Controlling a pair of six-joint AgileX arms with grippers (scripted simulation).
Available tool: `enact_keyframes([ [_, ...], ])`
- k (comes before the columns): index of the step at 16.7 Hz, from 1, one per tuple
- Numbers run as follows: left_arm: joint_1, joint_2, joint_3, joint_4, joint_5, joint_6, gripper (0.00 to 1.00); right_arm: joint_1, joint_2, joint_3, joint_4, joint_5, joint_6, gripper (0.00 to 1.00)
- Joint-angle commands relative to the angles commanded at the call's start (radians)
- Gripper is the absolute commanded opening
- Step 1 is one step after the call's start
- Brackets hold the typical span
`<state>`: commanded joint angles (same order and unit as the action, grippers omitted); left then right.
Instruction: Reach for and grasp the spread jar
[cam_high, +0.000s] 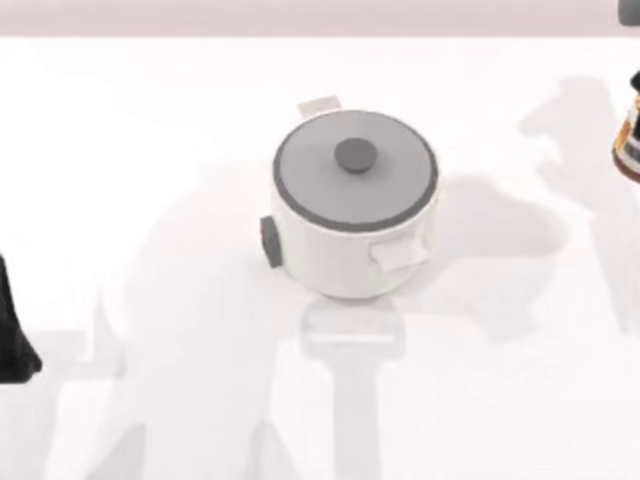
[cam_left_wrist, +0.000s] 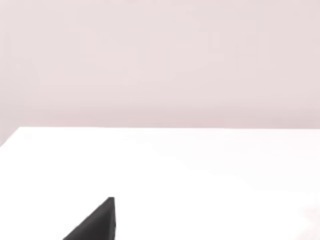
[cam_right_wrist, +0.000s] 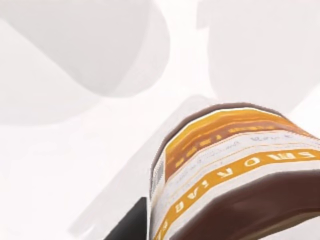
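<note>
The spread jar (cam_right_wrist: 235, 175) fills the lower right of the right wrist view: dark brown spread under an orange-and-white label, tilted. One dark finger (cam_right_wrist: 131, 225) of my right gripper presses against its label side; the other finger is hidden behind the jar. From above, only a slice of the jar (cam_high: 630, 135) shows at the table's far right edge, and it looks raised off the table. My left arm (cam_high: 14, 335) is parked at the left edge. One of its fingers (cam_left_wrist: 97, 222) shows over bare table, with nothing beside it.
A large white pot (cam_high: 350, 255) with a grey lid (cam_high: 355, 170) and side handles stands mid-table, well left of the jar. The arms' soft shadows lie on the white tabletop (cam_high: 150, 150).
</note>
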<state>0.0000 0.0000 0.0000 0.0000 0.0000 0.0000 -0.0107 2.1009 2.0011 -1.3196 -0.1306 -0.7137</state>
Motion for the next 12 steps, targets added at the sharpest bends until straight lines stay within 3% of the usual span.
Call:
enact_keyframes([
  [5,0.0,0.0,0.0,0.0,0.0,0.0,1.0,0.037,-0.003,-0.043,0.029,0.021,0.113,0.0],
  [12,0.0,0.0,0.0,0.0,0.0,0.0,1.0,0.188,-0.05,-0.186,0.173,0.112,0.644,0.0],
])
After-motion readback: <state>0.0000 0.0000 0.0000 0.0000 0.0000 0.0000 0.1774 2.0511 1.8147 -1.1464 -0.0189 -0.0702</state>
